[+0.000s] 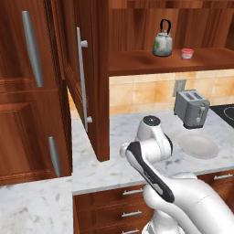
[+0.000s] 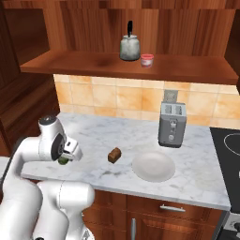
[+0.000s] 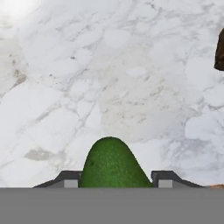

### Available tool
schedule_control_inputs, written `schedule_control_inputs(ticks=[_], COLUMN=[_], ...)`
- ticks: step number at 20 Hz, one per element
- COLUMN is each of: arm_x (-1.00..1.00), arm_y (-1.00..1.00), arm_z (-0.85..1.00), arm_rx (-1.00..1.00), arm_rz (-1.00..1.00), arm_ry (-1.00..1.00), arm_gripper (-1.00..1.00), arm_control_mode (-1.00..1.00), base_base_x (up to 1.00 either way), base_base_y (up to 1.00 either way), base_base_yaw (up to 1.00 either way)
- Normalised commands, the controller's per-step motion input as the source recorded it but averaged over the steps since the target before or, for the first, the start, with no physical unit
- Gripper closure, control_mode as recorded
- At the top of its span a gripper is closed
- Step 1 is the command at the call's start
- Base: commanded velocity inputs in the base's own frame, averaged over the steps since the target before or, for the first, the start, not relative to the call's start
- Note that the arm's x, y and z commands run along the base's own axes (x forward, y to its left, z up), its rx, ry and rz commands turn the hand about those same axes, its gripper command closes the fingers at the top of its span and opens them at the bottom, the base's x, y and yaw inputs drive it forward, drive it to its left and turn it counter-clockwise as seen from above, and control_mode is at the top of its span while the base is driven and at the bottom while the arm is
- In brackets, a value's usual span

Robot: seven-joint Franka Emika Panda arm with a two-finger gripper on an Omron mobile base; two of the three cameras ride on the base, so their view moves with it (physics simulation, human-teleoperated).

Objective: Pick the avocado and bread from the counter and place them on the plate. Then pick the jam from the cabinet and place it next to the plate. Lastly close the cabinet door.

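Green avocado [image 3: 112, 164] clamped between the gripper [image 3: 114, 178] fingers, above the marble table [image 2: 140, 133] near its left front | bread [image 2: 114, 154] on table left of plate [image 2: 153, 166] | jam [image 2: 147, 60] on cabinet shelf [image 2: 93, 63] beside kettle [image 2: 130, 46]

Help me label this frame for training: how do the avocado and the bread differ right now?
The avocado is green and rounded; the bread is a brown, blocky chunk with a darker crust. The avocado sits between the fingers of the gripper, apparently lifted off the counter, while the bread lies free on the marble. The bread lies close beside the plate; the avocado is farther from it. Neither is on the plate yet.
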Motion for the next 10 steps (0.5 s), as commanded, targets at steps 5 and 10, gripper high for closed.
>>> schedule_control_inputs(ticks=[5, 10], arm_x=[-0.33, -0.28], arm_y=[-0.52, -0.53], arm_z=[0.27, 0.29], arm_rx=[0.00, 0.00], arm_rz=[0.13, 0.14], arm_ry=[-0.16, -0.13], arm_gripper=[1.00, 1.00], arm_control_mode=[-1.00, -1.00], base_base_x=[0.00, 0.00], base_base_y=[0.00, 0.00], base_base_yaw=[0.00, 0.00])
